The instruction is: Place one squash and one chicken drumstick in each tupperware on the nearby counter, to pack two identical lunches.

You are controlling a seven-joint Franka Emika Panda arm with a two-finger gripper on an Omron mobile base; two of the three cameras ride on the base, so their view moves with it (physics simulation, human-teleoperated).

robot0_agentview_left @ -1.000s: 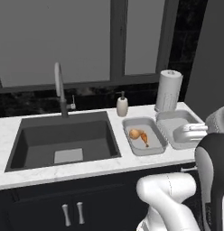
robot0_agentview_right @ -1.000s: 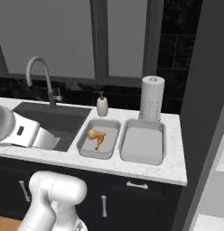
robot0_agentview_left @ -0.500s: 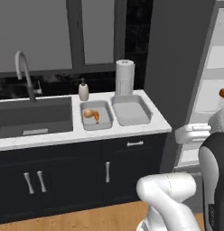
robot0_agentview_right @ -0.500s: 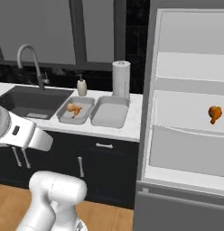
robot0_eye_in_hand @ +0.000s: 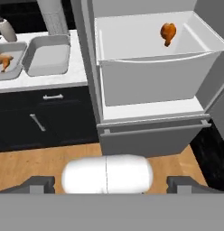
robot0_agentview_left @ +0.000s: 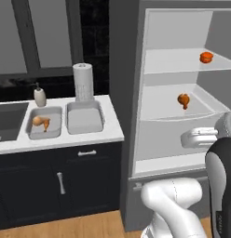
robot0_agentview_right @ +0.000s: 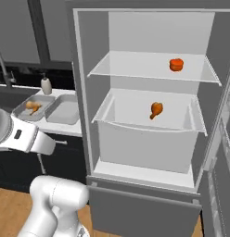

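Two light-grey tupperware stand side by side on the white counter. The left tupperware holds a chicken drumstick; the right tupperware has nothing in it. To their right the fridge stands open: an orange-red squash lies on the upper shelf and a second chicken drumstick lies on the shelf below. In the hand view my gripper is open, holding nothing, well back from the fridge and facing that drumstick.
A paper towel roll and a soap bottle stand behind the tupperware, with the dark sink at the far left. The fridge's side wall rises right beside the counter's end. Dark cabinets and wooden floor lie below.
The whole picture has swung from the sink to the open fridge, so the base has moved right. The drumstick in the left tupperware has stayed put. The gripper is still open.
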